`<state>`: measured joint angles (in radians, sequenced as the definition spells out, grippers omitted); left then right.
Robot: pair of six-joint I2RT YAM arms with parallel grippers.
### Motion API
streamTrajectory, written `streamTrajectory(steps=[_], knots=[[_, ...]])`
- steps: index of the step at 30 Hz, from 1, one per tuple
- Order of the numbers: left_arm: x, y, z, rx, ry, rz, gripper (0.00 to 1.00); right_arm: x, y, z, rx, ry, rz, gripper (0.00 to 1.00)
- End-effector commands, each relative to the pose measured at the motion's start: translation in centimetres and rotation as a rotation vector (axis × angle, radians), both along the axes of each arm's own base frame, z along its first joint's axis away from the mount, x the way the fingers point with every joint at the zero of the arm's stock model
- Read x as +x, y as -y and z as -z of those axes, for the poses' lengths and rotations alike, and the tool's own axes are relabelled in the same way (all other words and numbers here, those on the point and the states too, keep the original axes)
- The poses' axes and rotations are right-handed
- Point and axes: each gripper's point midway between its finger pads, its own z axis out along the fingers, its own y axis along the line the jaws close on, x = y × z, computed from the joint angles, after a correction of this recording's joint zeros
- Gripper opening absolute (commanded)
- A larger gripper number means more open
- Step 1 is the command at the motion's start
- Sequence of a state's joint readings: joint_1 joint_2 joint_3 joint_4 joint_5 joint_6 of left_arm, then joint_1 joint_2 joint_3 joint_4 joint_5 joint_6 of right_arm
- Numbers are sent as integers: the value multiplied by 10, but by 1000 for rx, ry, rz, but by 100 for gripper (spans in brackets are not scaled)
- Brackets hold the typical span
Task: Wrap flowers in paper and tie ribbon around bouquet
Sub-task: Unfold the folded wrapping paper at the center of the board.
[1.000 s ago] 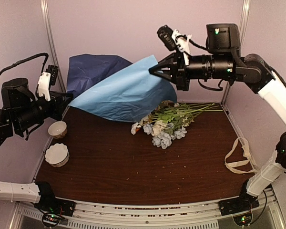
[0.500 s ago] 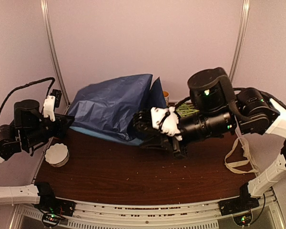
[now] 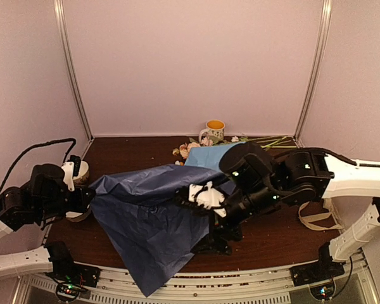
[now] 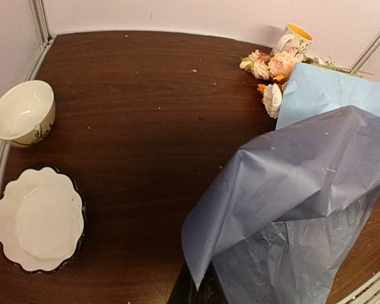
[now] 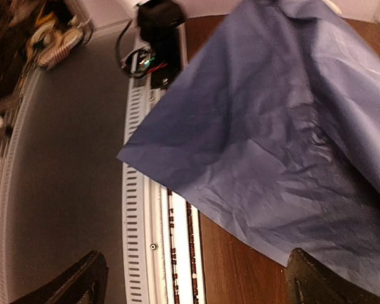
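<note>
Nearest of all, one corner of the paper (image 3: pixel 145 234) hangs over the front rail (image 5: pixel 145 209), off the worktop (image 3: pixel 272 247), and that is the main risk. The sheet is thin, tissue-like, creased and limp, dark blue on one face and paler blue where it folds over, so the overhanging part could drag the rest off the edge. The right gripper (image 5: pixel 196 285) has its jaws spread wide and grips nothing, with the sheet lying just ahead of them. The left gripper (image 4: pixel 191 292) has its jaws closed on the paper's left edge, so it alone holds the sheet up. A hard pull from that single pinch could tear such flimsy material or crumple it further. On the left, a smooth round bowl (image 4: pixel 22 114) and a scalloped white dish (image 4: pixel 38 218) sit near the left arm and could be knocked. The flat cream ribbon (image 3: pixel 316 215) lies looped at the right, well apart from the sheet. Farther back, the flowers (image 4: pixel 269 66) lie with their soft pink and white heads poking out beside the pale fold. They seem off-centre on the sheet, so the wrap may come out lopsided. A mug (image 3: pixel 214 130) stands just beyond them.
</note>
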<state>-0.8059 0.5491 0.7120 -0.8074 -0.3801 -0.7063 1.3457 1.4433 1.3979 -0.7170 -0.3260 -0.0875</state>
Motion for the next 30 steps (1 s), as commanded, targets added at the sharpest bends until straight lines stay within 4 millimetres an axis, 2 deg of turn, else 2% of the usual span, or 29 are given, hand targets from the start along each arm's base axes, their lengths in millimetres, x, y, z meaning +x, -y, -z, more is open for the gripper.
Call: streamTrajectory(steps=[1, 2, 4, 6, 7, 10, 16, 19, 21, 24, 28, 30], knots=[[-8, -2, 18, -68, -51, -25, 0, 86, 38, -29, 234, -162, 436, 100], [-10, -2, 23, -76, -63, -27, 0, 113, 53, -24, 261, -185, 579, 100], [-12, -2, 31, -84, -81, -30, 0, 162, 91, 3, 263, -221, 876, 100], [-13, -3, 35, -88, -86, -34, 0, 195, 125, 36, 238, -278, 1097, 100], [-13, -3, 35, -89, -83, -36, 0, 209, 135, 49, 242, -302, 1165, 99], [-13, -3, 32, -86, -77, -31, 0, 236, 158, 76, 267, -350, 1289, 91], [-12, -1, 38, -103, -82, -37, 0, 276, 210, 118, 277, -424, 1439, 91], [-11, 2, 37, -101, -84, -26, 0, 290, 203, 134, 276, -514, 1379, 94], [-10, 2, 38, -94, -88, -26, 0, 292, 193, 152, 224, -556, 1338, 96], [-10, 2, 35, -101, -79, -32, 0, 290, 179, 167, 232, -634, 1293, 96], [-10, 1, 36, -101, -78, -35, 0, 292, 171, 180, 257, -684, 1274, 92], [-10, 0, 37, -95, -79, -35, 0, 293, 161, 178, 299, -720, 1231, 83]])
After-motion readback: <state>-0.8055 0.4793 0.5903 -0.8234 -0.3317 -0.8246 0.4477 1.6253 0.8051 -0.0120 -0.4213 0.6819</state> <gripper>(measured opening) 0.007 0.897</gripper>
